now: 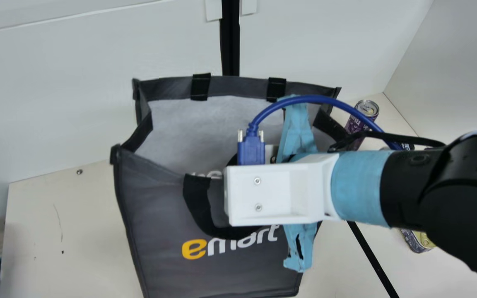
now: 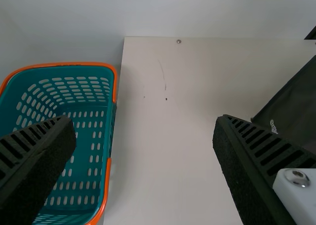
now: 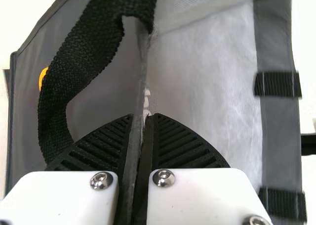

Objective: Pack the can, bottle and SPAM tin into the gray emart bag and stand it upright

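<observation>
My right gripper (image 1: 298,128) is over the front edge of the gray emart bag (image 1: 155,231), its fingers hidden there behind the white mount. In the right wrist view the gripper (image 3: 143,117) is shut on the bag's rim (image 3: 139,62), between a black handle and the pale lining. The bag is upright with its mouth spread. A purple can (image 1: 353,125) stands behind its right side; a flat tin (image 1: 417,241) lies partly under my right arm. I cannot make out the bottle. My left gripper (image 2: 144,120) is open, away from the bag (image 2: 295,109).
A teal basket with an orange rim (image 2: 112,86) is at the table's left edge, below one left finger. White walls stand behind and to the right. Bare table (image 1: 60,231) lies between basket and bag. A thin black strip (image 1: 373,260) runs along the table on the right.
</observation>
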Tool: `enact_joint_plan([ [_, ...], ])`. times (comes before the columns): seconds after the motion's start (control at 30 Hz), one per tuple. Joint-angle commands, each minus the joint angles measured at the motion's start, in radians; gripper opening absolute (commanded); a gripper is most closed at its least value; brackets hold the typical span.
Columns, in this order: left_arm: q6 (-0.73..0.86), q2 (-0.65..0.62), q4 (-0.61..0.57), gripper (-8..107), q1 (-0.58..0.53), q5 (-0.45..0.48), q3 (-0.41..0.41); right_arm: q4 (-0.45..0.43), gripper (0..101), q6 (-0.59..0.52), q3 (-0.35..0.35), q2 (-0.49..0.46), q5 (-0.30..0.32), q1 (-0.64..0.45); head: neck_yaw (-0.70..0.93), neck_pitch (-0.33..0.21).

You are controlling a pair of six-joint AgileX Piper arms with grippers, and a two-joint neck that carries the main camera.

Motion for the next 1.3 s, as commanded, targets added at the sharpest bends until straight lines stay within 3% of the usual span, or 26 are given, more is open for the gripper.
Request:
enact_joint_plan([
  [0.0,0.0,0.0,0.0,90,0.0,0.0,0.0,-0.003,0,0.018,0.011,-0.004,0.001,0.016,-0.001,-0.023],
  [0.3,0.0,0.0,0.0,90,0.0,0.0,0.0,-0.014,0,0.097,0.066,-0.031,0.001,0.082,-0.001,-0.023],
  [0.7,0.0,0.0,0.0,90,0.0,0.0,0.0,-0.03,40,0.148,0.123,-0.098,0.001,0.138,-0.001,-0.023],
  [1.27,0.0,0.0,0.0,90,0.0,0.0,0.0,-0.048,95,0.143,0.146,-0.202,0.001,0.19,-0.001,-0.023],
])
